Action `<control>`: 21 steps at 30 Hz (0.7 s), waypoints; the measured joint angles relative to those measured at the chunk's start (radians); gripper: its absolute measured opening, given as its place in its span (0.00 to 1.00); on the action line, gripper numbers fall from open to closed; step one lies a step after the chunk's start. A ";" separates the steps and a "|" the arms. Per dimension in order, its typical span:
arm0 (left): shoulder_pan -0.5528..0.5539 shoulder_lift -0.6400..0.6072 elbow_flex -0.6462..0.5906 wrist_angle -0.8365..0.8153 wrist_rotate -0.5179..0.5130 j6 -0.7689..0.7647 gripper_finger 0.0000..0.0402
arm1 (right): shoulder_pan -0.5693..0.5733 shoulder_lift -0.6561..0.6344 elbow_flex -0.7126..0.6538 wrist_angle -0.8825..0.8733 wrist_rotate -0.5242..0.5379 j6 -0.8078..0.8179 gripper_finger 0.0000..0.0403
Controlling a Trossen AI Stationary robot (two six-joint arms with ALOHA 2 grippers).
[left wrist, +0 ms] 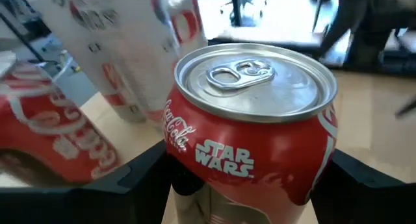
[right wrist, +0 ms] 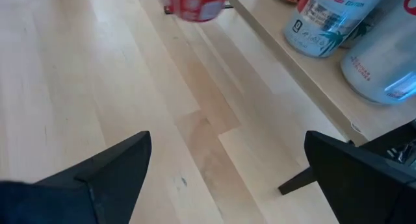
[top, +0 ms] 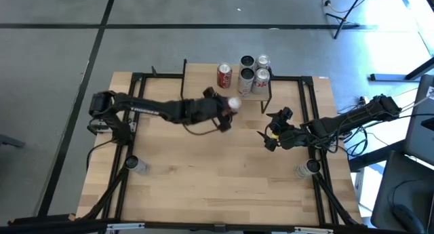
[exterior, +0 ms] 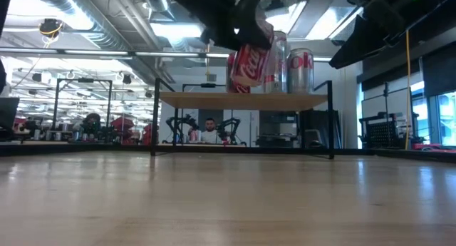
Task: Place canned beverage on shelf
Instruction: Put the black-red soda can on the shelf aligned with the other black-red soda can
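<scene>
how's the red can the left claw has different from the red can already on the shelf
The held red can is clamped in the left claw and hangs tilted in the air just short of the shelf; the shelved red can stands upright on the board, gripped by nothing. The held one sits alone, while the shelved one stands beside four silver cans. Both are red cola cans with silver tops.

A red can (left wrist: pixel 250 130) is held tilted just above the shelf (exterior: pixel 242 100) edge; one red and four silver cans (top: pixel 253 73) are stood there.
</scene>
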 joint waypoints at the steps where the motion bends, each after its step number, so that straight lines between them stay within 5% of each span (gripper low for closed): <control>1: 0.024 0.000 0.000 0.013 0.027 -0.003 0.65 | 0.000 0.000 0.000 0.000 0.000 0.000 0.97; 21: 0.288 -0.010 -0.109 0.250 0.338 -0.079 0.65 | 0.000 0.000 0.000 -0.005 -0.045 0.025 0.97</control>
